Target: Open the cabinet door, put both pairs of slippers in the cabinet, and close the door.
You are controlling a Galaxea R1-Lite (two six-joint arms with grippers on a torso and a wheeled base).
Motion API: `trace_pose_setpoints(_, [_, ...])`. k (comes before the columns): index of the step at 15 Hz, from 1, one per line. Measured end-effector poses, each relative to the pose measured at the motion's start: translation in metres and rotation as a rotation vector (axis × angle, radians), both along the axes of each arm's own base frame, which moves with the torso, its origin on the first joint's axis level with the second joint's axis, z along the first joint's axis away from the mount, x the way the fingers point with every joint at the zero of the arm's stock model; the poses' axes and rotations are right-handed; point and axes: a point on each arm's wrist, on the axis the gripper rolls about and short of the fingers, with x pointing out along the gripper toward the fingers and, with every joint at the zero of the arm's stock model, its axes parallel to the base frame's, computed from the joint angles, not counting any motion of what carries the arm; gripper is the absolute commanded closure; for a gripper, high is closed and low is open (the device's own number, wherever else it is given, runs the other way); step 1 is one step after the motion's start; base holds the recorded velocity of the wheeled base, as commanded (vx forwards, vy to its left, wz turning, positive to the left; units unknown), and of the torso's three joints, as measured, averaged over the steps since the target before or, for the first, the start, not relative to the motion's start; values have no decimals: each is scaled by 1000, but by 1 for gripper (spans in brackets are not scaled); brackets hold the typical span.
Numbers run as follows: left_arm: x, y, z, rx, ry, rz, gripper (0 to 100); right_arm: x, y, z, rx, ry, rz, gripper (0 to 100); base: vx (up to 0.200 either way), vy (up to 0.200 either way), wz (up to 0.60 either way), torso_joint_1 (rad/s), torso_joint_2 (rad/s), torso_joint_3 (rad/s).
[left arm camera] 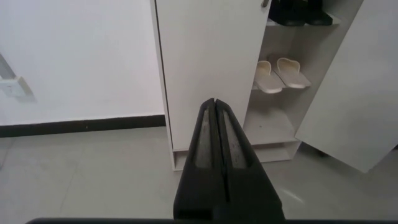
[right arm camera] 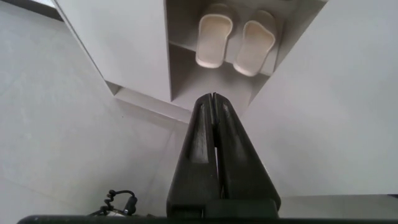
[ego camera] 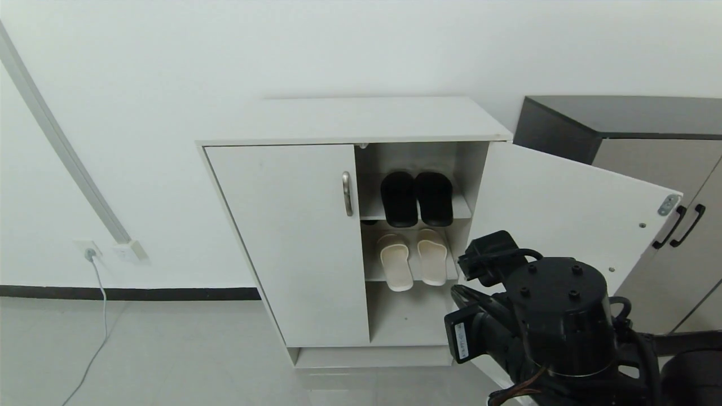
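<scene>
Room: white wall and pale tiled floor. A white shoe cabinet [ego camera: 282,237] stands against the wall, and a grey cabinet [ego camera: 648,169] is beyond it on the robot's right.
Slippers: both pairs are inside, ahead of the right gripper [right arm camera: 213,99]. The black slippers [ego camera: 416,198] are on the upper shelf and the cream slippers [ego camera: 413,258] on the shelf below, all lying front to back.
Open door [ego camera: 553,203]: stands wide with its inner face towards the robot, just beside the right gripper on its right. The free edge is farther out the same way.
Right gripper: fingers pressed together, holding nothing, aimed at the open compartment.
Left gripper [left arm camera: 214,106]: also closed and empty. It faces the shut left-hand door, with the open compartment off to its right.
Step in hand: by the look of it, only closing the door remains.
Key relation: the door is an upright panel on a vertical hinge line, and its outer face is turned away from the right gripper. The right arm is the nearer one, so it would likely need to reach past the free edge — then push leftward.
</scene>
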Motion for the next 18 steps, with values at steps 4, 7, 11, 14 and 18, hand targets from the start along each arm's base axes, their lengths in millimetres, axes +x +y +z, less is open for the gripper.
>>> trace_pose_setpoints(4, [0,0,0,0,0,0,100,0,0,0,-2,1,1,100,0,0,0,173,-492,-315])
trace_pose_setpoints(7, [0,0,0,0,0,-1,100,1,1,-2,-3,5,3,100,0,0,0,196,-504,-317])
trace_pose_setpoints(11, [0,0,0,1,0,0,100,3,0,0,8,-6,-6,100,0,0,0,217,-524,-314])
trace_pose_setpoints(14, [0,0,0,1,0,0,100,3,0,-1,6,-5,-6,100,0,0,0,250,-562,-323])
trace_pose_setpoints(18, [0,0,0,1,0,0,100,3,0,-2,3,-1,-6,100,0,0,0,260,-594,-336])
